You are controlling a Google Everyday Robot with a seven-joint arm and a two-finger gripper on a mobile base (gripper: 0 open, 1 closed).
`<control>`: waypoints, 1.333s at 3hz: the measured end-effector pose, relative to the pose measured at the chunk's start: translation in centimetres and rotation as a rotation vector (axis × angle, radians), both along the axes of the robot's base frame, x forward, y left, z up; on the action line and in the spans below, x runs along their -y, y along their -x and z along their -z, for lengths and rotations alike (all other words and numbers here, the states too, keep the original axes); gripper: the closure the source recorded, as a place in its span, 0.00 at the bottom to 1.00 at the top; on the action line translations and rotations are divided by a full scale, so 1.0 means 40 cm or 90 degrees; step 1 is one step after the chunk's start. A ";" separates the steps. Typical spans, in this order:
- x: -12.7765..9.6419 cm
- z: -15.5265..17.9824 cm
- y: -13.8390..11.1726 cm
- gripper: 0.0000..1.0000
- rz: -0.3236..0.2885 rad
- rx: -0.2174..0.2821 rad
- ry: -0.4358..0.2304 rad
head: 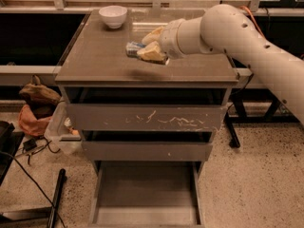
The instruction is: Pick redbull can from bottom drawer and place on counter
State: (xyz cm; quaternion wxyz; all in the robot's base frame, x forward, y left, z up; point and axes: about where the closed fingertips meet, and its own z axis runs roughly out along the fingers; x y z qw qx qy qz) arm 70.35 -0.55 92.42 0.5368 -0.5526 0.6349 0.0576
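The redbull can (133,48), a slim silver can with bluish patches, is held on its side just above the counter (99,61). My gripper (146,44) reaches in from the right and is shut on the can, its cream fingers (153,54) on either side of it. The bottom drawer (147,194) stands pulled open at the foot of the cabinet, its flat interior bare.
A white bowl (113,16) sits at the counter's back left corner. The scratched top drawer (147,118) and the plain middle drawer (147,151) are slightly open. A brown bag (37,96), a clear bin (61,127) and cables (28,175) lie on the floor at left.
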 end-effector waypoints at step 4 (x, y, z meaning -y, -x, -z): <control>-0.030 0.140 -0.063 0.81 -0.021 -0.061 -0.032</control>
